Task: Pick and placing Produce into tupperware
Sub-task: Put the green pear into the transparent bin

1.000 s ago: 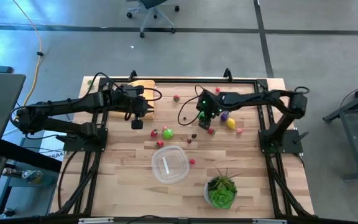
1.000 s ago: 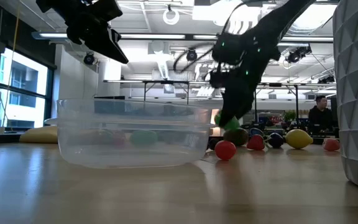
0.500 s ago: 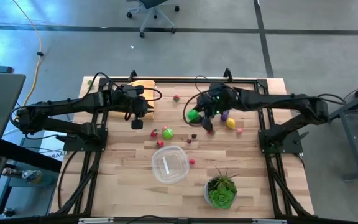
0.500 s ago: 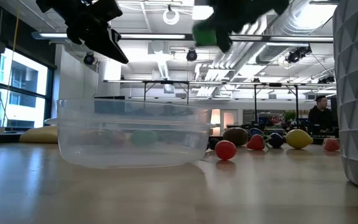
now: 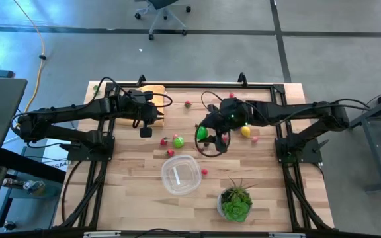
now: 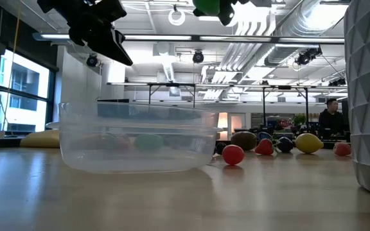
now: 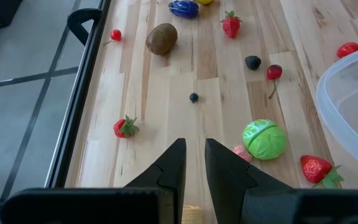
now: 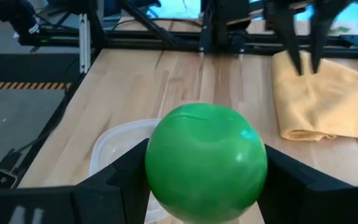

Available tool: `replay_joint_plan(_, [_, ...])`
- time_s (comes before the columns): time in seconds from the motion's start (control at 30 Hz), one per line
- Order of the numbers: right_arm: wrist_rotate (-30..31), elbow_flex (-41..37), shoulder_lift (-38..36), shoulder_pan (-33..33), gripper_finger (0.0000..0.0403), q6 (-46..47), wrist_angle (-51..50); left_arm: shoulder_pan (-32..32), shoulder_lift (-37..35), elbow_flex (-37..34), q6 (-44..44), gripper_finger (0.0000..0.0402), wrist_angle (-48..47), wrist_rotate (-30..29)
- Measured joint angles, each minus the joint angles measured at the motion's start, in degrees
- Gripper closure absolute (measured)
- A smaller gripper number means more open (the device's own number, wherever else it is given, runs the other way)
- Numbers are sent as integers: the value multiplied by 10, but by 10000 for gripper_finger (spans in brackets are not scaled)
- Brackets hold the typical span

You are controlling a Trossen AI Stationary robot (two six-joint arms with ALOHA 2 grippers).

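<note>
Strawberry (image 7: 316, 168) beside tupperware (image 7: 353, 87), cabbage (image 7: 264, 139) (green) nearby

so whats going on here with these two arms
The right gripper holds a green toy apple in the air, between the scattered produce and the clear tupperware, which looks empty. The left gripper hangs over the table near the yellow cloth with nothing between its nearly shut fingers. More toy pieces lie loose on the wood, among them a green cabbage and a brown kiwi.
</note>
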Motion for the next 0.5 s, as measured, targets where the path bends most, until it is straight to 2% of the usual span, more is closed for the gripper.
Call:
replay_joint_plan(0.13, [-1, 0, 0, 7, 194, -10, 0, 0, 0, 0, 0, 350, 0, -1])
replay_joint_plan(0.33, [-8, 0, 0, 11, 194, -12, -2, 0, 1, 0, -2, 350, 11, -54])
replay_joint_plan(0.4, [-10, 0, 0, 13, 194, -21, -2, 0, 1, 0, -35, 350, 7, -43])
replay_joint_plan(0.5, [-15, 0, 0, 13, 194, -31, -8, 0, -11, 0, -47, 350, 7, 6])
